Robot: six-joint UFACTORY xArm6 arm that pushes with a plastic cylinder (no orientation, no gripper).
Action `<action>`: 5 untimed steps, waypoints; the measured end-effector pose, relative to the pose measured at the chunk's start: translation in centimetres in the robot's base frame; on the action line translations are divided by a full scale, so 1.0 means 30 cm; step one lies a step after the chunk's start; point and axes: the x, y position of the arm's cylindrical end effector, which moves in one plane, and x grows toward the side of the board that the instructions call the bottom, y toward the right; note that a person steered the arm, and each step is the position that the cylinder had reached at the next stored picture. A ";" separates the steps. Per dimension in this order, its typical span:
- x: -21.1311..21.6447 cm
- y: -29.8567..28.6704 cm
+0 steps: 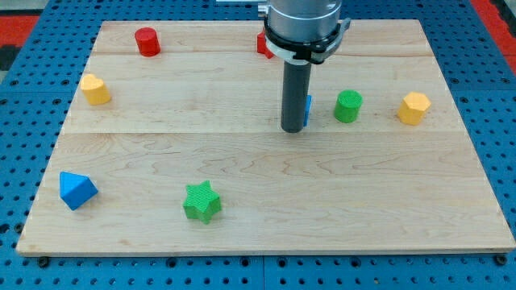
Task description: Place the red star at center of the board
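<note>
A red block (261, 44), probably the red star, shows only as a sliver at the view's top centre, mostly hidden behind the arm. My tip (293, 129) rests on the wooden board (266, 193) near its middle, well below that red block. A blue block (307, 110) peeks out just right of the rod, touching or nearly touching it.
A red cylinder (147, 41) stands at the top left. A yellow block (95, 89) lies at the left and another yellow block (414, 107) at the right. A green cylinder (348, 105) sits right of the rod. A blue triangular block (76, 190) and a green star (201, 201) lie lower left.
</note>
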 end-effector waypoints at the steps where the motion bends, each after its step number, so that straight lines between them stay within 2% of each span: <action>1: -0.009 0.054; 2: -0.008 0.063; 3: -0.003 -0.236; 4: -0.222 -0.312; 5: -0.426 -0.075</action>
